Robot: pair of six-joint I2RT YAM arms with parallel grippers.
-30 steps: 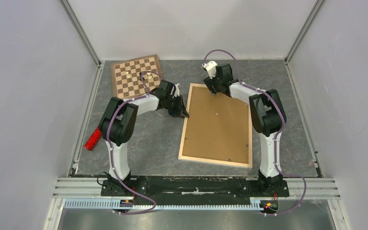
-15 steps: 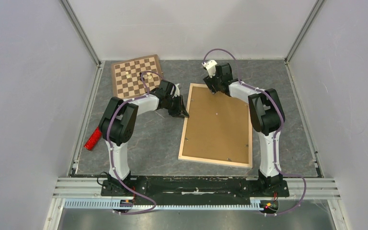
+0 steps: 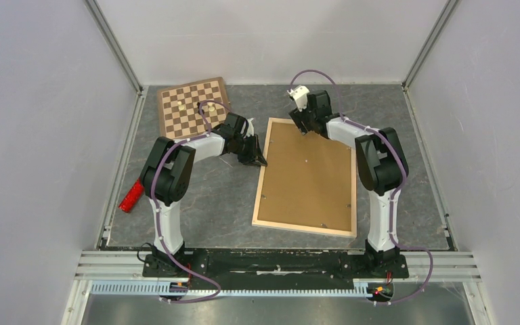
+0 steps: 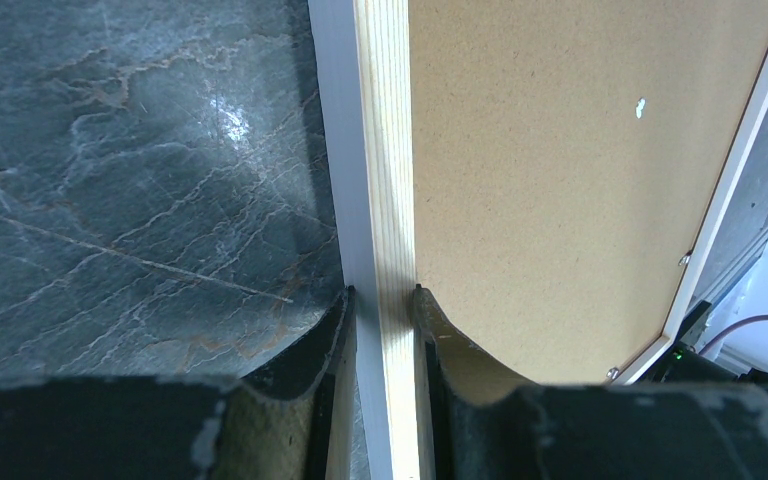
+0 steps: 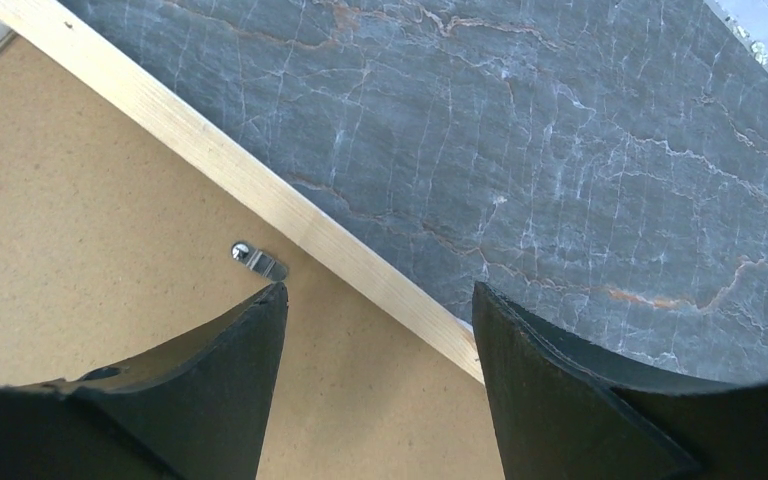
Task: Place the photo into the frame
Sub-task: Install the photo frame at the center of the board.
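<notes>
Left jaws tight on the one frame [image 4: 385, 150]; right jaws wide above it; one chessboard [image 3: 179, 116]

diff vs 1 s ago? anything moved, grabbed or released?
The right arm drifted slightly to its own right; the right gripper stays open over the far bar of the frame. Nothing grabbed or released. Unchanged: left gripper still clamped on the frame's left bar, backing board, chessboard, red block.
</notes>
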